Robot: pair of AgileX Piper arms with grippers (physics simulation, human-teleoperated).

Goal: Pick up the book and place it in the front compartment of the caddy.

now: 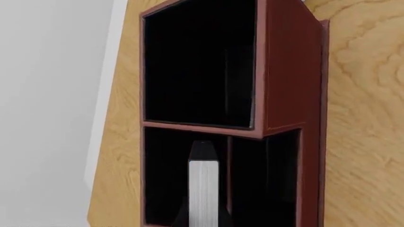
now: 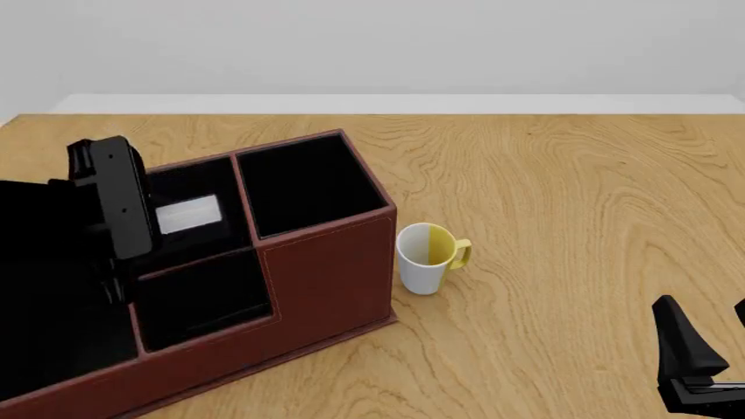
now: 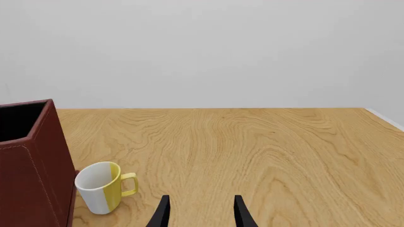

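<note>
The reddish-brown caddy (image 2: 331, 262) stands at the table's left and fills the left wrist view (image 1: 290, 71). The book (image 1: 203, 189) stands on end with its white page edge showing. It is inside the full-height middle cell, a back compartment (image 1: 161, 175), and shows there in the front view (image 2: 187, 216). My left gripper (image 1: 203, 215) reaches into that cell, its dark fingers hugging both sides of the book. My left arm (image 2: 111, 205) hangs over the caddy. My right gripper (image 3: 202, 212) is open and empty near the table's front right (image 2: 707, 340).
A white-and-yellow mug (image 2: 425, 259) stands just right of the caddy; it also shows in the right wrist view (image 3: 101, 187), next to the caddy's corner (image 3: 38, 161). The low-fronted cell (image 2: 204, 301) lies on the near side of the book's cell.
</note>
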